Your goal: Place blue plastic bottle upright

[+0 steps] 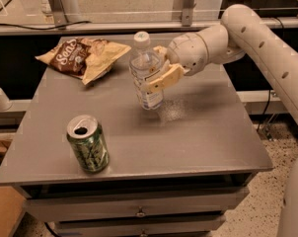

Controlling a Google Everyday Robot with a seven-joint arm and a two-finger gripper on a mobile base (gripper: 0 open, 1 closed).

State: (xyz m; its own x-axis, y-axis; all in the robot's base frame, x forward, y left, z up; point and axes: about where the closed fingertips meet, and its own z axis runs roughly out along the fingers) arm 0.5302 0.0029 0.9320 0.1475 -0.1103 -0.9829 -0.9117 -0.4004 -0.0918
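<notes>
The blue plastic bottle (pixel 146 73) is clear with a white cap and a pale label. It stands nearly upright, its base at or just above the grey table top (pixel 198 132) near the middle. My gripper (pixel 158 72) comes in from the right and is shut on the bottle's middle, one tan finger (pixel 164 79) across its front. The white arm (pixel 257 38) reaches back to the upper right.
A green soda can (pixel 88 143) stands opened at the front left of the table. A brown and yellow chip bag (pixel 85 56) lies at the back left. Drawers sit below the table's front edge. A metal rail runs behind the table.
</notes>
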